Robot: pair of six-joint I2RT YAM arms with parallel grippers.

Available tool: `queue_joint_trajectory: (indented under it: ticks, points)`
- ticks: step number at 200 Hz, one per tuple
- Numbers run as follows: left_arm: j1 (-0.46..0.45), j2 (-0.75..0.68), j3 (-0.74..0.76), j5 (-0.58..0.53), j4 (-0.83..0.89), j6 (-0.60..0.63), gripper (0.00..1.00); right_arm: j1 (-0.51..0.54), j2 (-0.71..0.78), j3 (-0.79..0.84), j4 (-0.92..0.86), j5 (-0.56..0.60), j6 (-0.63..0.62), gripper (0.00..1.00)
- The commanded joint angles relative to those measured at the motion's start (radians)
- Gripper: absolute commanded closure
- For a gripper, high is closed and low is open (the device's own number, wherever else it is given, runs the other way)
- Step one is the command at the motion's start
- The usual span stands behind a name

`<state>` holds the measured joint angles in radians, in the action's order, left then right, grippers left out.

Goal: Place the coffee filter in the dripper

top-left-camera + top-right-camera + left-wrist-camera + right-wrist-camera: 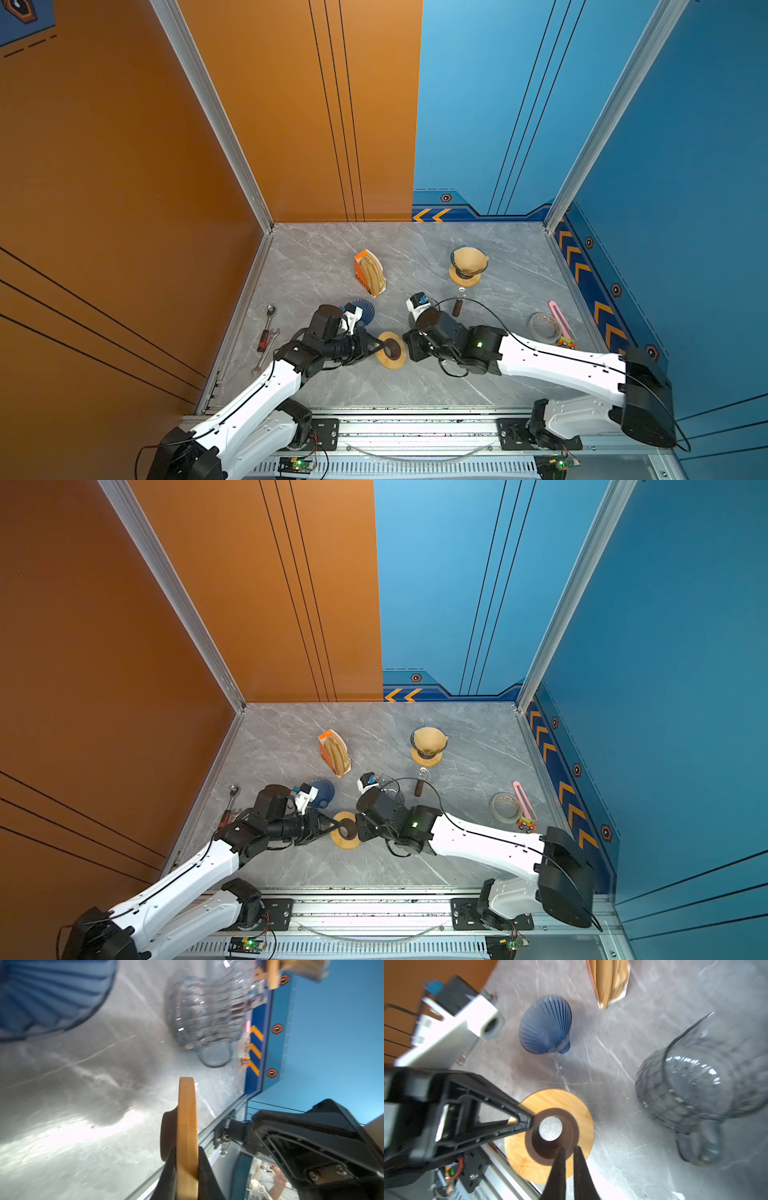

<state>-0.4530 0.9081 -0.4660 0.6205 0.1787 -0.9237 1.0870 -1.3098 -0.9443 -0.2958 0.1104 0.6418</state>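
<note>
The coffee filters [371,272] are brown paper cones. They stand packed in an orange and white box [357,266] at the middle of both top views. One more filter [467,255] already lines a dark patterned dripper [465,272] on a wooden foot, toward the upper right of the table. Just below the box lies a second dripper [546,1026], a blue ribbed cone, on its side and empty. Its stand, I think, is the flat wooden ring [556,1101] with a dark brown collar [571,1124] around the hole, at the lower centre of the right wrist view. The left gripper [527,1121] pinches this ring by its edge, with the wood between both jaws. The right gripper [569,1151] has its fingers almost together with a thin slit between them; the tips are at the collar and clasp nothing that I can see. So I judge that the blue dripper must first be put together, and no filter is taken for it yet. A ribbed glass jug [695,1088] stands near the middle of the grey marble-like table [332,374].
</note>
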Motion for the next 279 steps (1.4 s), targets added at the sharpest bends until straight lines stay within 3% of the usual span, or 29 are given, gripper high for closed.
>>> queue_joint_trajectory:
  ticks: [1,28,55,78,97,159,240,279]
  points:
    - [0.014,-0.006,-0.060,0.076,-0.099,-0.047,0.85,-0.029,0.110,0.030,-0.077,0.025,-0.078,0.83]
    - [0.014,0.036,-0.112,0.098,-0.155,-0.081,0.84,-0.078,0.259,0.049,-0.123,0.013,-0.116,0.70]
    - [0.002,0.075,-0.153,0.076,-0.256,-0.127,0.83,-0.175,0.366,0.062,-0.176,-0.074,-0.146,0.51]
    - [-0.029,0.131,-0.182,0.047,-0.339,-0.137,0.82,-0.271,0.433,0.081,-0.208,-0.186,-0.181,0.28]
    - [-0.062,0.187,-0.199,0.018,-0.414,-0.142,0.82,-0.318,0.485,0.081,-0.249,-0.213,-0.214,0.00]
    - [-0.133,0.379,-0.231,-0.026,-0.702,-0.220,0.82,-0.489,0.524,0.070,-0.319,-0.348,-0.270,0.00]
    - [-0.133,0.595,-0.241,0.002,-0.978,-0.330,0.84,-0.501,0.542,0.089,-0.288,-0.341,-0.254,0.00]
    - [-0.138,0.655,-0.255,0.001,-0.985,-0.325,0.85,-0.502,0.550,0.111,-0.275,-0.332,-0.245,0.00]
